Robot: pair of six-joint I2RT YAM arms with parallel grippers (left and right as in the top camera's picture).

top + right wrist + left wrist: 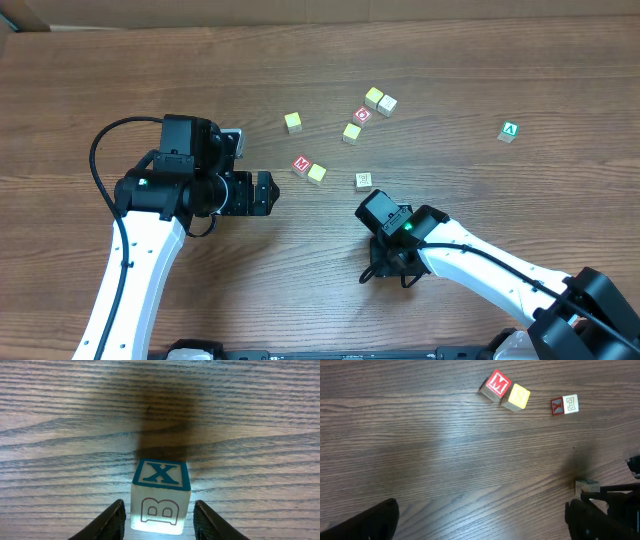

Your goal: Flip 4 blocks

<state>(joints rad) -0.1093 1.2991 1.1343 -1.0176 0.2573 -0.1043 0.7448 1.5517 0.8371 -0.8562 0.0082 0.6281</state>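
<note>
A cream block with a blue X face and a B face stands on the table between the fingers of my right gripper. The jaws are open, with a narrow gap on each side of it. The same block shows in the left wrist view beside the right arm; overhead, my right gripper hides it. A red M block touches a yellow-green block, with a cream block to their right. My left gripper is wide open and empty, left of the M block.
Further back lie a yellow cube, another yellow cube, a red O cube and a yellow and cream pair. A green A cube sits alone at the far right.
</note>
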